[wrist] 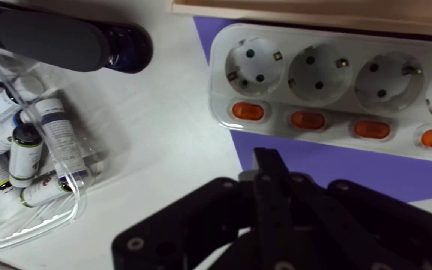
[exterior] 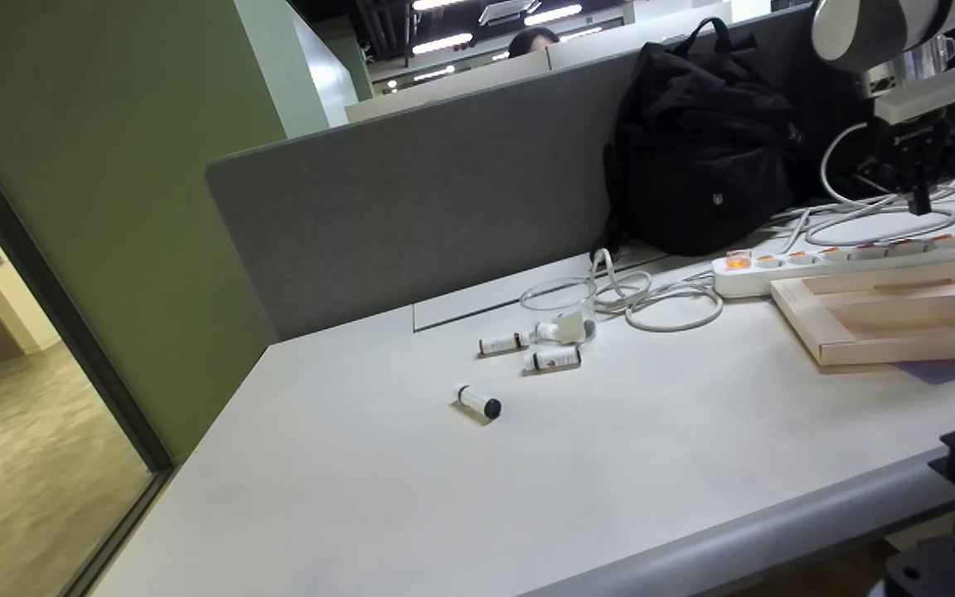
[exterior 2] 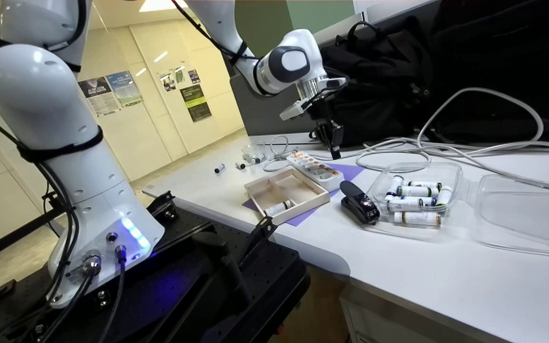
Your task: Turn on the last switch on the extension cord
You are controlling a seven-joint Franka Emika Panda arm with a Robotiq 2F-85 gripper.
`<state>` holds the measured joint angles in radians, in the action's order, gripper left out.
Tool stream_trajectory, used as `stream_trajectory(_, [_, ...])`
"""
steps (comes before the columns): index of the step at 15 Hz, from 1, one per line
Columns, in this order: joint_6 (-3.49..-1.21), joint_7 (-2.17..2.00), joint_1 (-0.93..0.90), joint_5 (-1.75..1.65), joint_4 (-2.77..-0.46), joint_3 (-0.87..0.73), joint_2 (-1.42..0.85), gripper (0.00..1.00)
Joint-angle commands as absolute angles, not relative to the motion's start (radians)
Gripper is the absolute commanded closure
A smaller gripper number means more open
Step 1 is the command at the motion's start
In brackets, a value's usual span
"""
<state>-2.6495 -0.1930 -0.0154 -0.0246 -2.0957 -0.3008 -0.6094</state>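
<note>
The extension cord (wrist: 338, 111) lies on the desk (wrist: 152, 150), partly over a purple sheet (wrist: 336, 161). I take the last switch (wrist: 248, 111) to be the orange rocker at the end away from the lit one (exterior: 739, 259); which half of it sits high I cannot tell. The gripper (exterior 2: 335, 153) hangs above the desk, just off the switch side of the strip near that end, its fingers drawn together with nothing between them. Work with them this way: the joined tips serve as one narrow probe. Shift toward the strip until they stand over the last switch, clear of the neighbouring switch (wrist: 308, 120), then lower straight down. Press one half of the rocker, not its centre, and ease off once it tips. Limit sideways force, as the strip may slide; the wooden tray (wrist: 313, 19) along its socket side would probably give some backing. Avoid swinging toward the black device (wrist: 51, 39) and the clear plastic box (wrist: 75, 210) of small bottles (wrist: 64, 140), both beyond the strip's end.
</note>
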Motion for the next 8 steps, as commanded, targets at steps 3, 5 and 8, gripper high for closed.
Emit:
stream_trajectory(3, [-2.703, -0.241, 0.002, -0.065, -2.115, -0.311, -0.597, 1.00])
stream_trajectory(5, [-2.695, -0.229, 0.018, -0.048, -2.116, -0.294, -0.599, 1.00])
stream_trajectory(8, [-2.670, -0.224, 0.032, -0.045, -2.130, -0.289, -0.590, 1.00])
